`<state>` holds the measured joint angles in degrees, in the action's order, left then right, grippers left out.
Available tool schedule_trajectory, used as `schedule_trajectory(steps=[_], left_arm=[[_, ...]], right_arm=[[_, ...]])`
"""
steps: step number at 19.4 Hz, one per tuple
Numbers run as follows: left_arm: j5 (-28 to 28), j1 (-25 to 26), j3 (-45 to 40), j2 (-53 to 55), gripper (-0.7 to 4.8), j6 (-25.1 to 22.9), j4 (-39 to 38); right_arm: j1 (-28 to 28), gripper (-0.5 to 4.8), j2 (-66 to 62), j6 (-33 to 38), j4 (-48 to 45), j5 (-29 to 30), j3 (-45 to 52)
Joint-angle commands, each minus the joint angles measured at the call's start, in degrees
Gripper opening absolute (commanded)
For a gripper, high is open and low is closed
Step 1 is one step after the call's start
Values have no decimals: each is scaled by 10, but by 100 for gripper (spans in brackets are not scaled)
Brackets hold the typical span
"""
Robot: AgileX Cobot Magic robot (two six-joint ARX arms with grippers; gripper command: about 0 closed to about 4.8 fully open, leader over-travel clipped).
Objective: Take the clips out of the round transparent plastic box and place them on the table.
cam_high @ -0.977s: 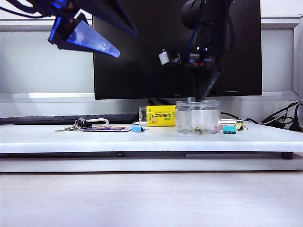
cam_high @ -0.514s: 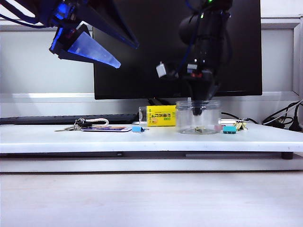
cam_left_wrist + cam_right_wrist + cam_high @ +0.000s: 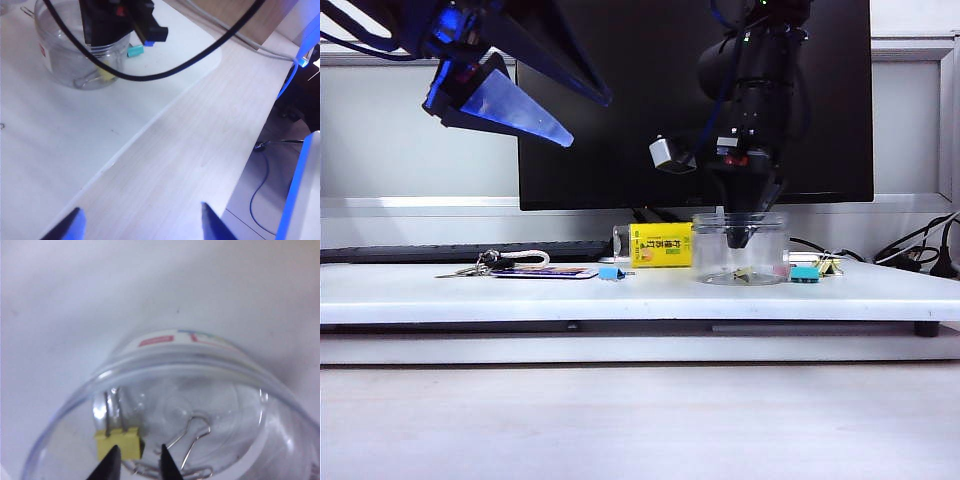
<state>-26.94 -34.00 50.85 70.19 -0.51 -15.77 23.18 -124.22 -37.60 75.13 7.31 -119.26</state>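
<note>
The round transparent plastic box [image 3: 740, 250] stands on the white table [image 3: 620, 295], right of centre. Yellow clips [image 3: 745, 273] with silvery wire handles lie on its bottom. My right gripper [image 3: 736, 238] points down inside the box's mouth, well above them. In the right wrist view its fingertips stand a little apart, open, over the edge of one yellow clip [image 3: 117, 442] inside the box [image 3: 175, 360], touching nothing. My left gripper [image 3: 505, 95] hangs high at the upper left, partly open and empty [image 3: 142, 222]. Its camera sees the box [image 3: 70, 60] and a clip [image 3: 105, 74] in it.
A clear jar with a yellow label lies just left of the box. A small blue clip [image 3: 610, 272], keys and a card [image 3: 515, 266] lie further left. Teal [image 3: 805, 272] and pink clips sit right of the box. A black monitor [image 3: 620, 150] stands behind, cables at the right.
My right gripper has sunk from above the rim down into the box's mouth. My left gripper has stayed high and open.
</note>
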Motion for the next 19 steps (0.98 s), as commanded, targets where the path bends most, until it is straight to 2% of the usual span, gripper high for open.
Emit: schedule_trajectory(steps=[1,16,17,19], left_arm=[[-3,-1,2,-1,309,-3,1],[-3,-1,2,-1,309,-3,0],[-3,-1,2,-1,309,-3,0],[-3,-1,2,-1,309,-4,0]], right_arm=[[1,104,-5,-3,7,3,-2],[1,102,-38,-3,24,-4,-2],[2,93,-41,0,21,-14,-2],[2,39,-42,3,7,-34,-2]])
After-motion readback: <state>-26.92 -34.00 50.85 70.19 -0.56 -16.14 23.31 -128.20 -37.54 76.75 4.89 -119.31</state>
